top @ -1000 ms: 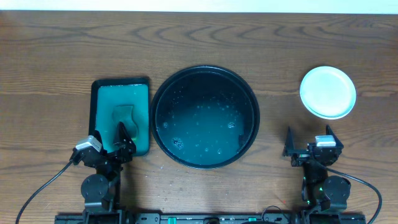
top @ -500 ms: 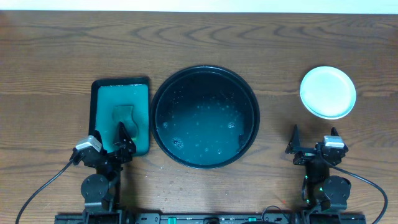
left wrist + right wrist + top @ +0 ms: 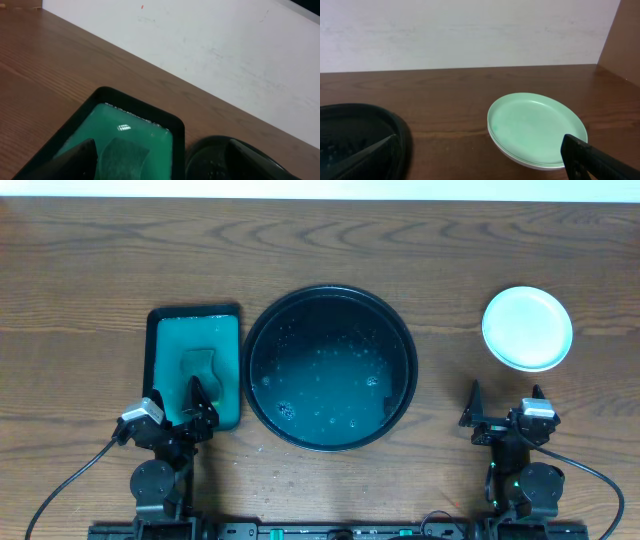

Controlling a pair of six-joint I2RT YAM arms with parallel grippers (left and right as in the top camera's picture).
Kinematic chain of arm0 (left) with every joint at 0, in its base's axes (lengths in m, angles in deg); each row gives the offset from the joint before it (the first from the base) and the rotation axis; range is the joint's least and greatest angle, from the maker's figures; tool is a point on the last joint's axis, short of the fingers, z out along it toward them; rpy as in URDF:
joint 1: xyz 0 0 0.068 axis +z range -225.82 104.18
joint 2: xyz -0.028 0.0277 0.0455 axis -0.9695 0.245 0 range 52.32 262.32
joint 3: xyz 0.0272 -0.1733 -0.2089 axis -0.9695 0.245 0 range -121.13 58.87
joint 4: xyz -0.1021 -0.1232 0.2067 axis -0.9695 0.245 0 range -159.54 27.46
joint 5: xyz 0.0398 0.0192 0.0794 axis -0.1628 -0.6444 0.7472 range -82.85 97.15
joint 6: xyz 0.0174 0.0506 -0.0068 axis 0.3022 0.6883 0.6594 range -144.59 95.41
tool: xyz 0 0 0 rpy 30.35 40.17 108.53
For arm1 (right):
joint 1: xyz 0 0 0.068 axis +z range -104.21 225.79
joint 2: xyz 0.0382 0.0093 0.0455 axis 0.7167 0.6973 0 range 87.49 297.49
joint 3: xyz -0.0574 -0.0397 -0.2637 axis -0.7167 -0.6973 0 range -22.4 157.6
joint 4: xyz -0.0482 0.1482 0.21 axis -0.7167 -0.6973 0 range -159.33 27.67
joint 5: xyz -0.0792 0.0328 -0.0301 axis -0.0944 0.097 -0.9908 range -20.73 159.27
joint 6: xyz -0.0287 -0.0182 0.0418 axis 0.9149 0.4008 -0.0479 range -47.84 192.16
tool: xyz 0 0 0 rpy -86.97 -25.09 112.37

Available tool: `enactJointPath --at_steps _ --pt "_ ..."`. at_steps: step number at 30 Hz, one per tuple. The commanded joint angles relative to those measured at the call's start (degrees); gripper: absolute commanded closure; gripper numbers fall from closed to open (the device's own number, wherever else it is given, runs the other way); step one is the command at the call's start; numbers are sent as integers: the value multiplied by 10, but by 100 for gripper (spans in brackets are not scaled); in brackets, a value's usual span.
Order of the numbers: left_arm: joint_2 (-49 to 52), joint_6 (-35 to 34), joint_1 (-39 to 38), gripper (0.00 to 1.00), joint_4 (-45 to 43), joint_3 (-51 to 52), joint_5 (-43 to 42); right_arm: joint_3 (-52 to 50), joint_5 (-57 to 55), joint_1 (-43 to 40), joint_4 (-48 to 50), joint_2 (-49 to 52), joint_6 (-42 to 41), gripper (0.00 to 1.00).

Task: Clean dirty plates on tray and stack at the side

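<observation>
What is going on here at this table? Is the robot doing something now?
Nothing is being handled at this moment. The left gripper and the right gripper are both open and hold nothing, near the front edge of the table. The black tray in the middle holds no plates, only wet drops. The stack of plates, a mint green one on top, sits to the right. The sponge lies in the green sponge tray on the left.
</observation>
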Motion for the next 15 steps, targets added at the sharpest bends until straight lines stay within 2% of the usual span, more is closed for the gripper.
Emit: enactJointPath --at_steps 1,12,15 --pt "-3 8 2 18 28 7 9 -1 -10 -5 -1 -4 -6 1" --pt "-3 8 3 18 28 7 9 -1 -9 -5 -1 -4 -6 1" --pt "-3 40 2 18 28 7 12 -1 -10 -5 -1 -4 -6 1"
